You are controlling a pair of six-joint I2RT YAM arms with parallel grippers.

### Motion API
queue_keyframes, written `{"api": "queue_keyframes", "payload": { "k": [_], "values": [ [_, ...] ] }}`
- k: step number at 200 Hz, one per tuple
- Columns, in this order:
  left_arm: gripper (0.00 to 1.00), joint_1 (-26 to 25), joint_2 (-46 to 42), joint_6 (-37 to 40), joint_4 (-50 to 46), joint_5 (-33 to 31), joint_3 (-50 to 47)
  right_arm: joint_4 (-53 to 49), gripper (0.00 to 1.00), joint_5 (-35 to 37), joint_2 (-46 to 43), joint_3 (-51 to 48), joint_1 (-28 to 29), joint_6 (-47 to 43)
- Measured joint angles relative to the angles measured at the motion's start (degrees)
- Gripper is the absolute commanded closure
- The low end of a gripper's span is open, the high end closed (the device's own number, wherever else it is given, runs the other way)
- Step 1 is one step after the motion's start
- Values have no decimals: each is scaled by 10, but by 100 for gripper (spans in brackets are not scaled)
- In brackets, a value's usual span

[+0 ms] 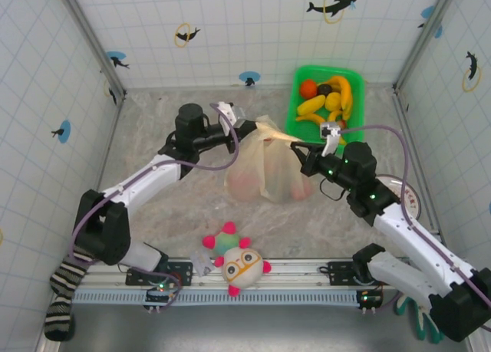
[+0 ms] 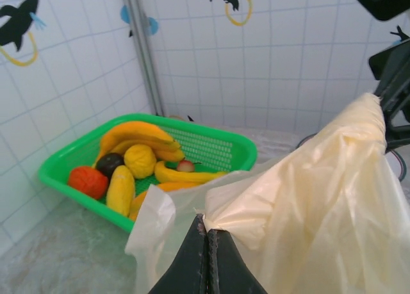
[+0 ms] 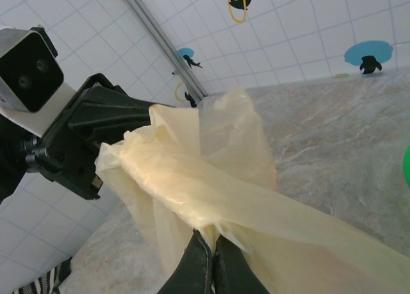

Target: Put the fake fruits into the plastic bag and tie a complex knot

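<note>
Nothing written can be read here: no words, numbers or brand marks; the wall stickers (image 1: 335, 4) are pictures only, dark dolphins with yellow rings or blue discs; the plastic bag (image 1: 265, 168) shows no legible print.

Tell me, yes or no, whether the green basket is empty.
No, the green basket holds yellow bananas, a red fruit and a dark fruit.

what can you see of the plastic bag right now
The plastic bag is thin, translucent, pale yellow film, crinkled and folded. It sits on the marbled table with reddish shapes showing through its lower part. Its top is held up and stretched between the left gripper and the right gripper, each shut on a bunch of film.
</note>
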Motion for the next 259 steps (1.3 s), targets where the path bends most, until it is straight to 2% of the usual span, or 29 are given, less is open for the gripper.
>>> {"api": "queue_keyframes", "payload": {
  "k": [57, 85, 130, 173, 203, 218, 243, 254, 259],
  "values": [
    [100, 0, -79, -43, 20, -85, -89, -195, 100, -11, -28, 50, -1, 17],
    [100, -1, -124, -67, 18, -150, -132, -267, 100, 24, -39, 50, -2, 22],
    [100, -3, -167, -129, 7, -234, -192, -316, 100, 88, -44, 50, -9, 26],
    [100, 21, -182, -202, 6, -294, -252, -316, 100, 110, -43, 16, -73, 24],
    [100, 99, -189, -241, 0, -395, -273, -339, 100, 156, -42, -20, -173, 17],
    [100, 103, -192, -250, -2, -413, -276, -341, 100, 143, -40, -36, -192, 14],
    [100, 103, -193, -254, -2, -404, -277, -315, 100, 91, -40, -49, -195, 14],
    [100, 103, -197, -255, -2, -395, -277, -307, 84, 69, -40, -49, -195, 13],
    [100, 103, -200, -256, -3, -391, -277, -303, 71, 60, -40, -49, -195, 11]
  ]
}}
